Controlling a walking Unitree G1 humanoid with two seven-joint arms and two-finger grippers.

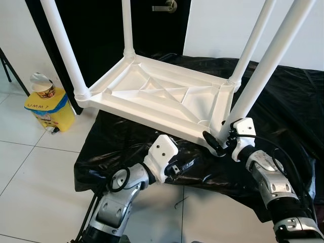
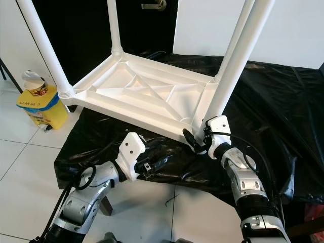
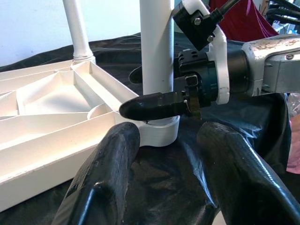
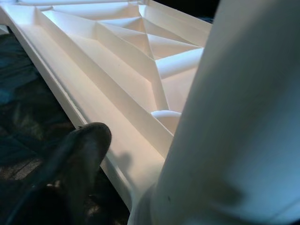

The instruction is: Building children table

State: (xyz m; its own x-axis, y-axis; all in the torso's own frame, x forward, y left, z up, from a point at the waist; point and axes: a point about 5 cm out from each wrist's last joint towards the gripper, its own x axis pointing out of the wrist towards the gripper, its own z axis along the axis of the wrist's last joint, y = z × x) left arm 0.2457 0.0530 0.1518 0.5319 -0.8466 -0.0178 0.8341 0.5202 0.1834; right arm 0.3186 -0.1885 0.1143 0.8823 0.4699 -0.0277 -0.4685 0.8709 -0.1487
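Your table (image 1: pixel 152 91) is flipped upside down on the black sheet (image 1: pixel 283 101), all four legs sticking up. The near-right leg (image 1: pixel 263 76) is the one that matters: its long axis runs up and away, and your right hand (image 1: pixel 215 143) is open round its base. Left hand (image 3: pixel 168 183) sits open just beside it, low by the table edge.
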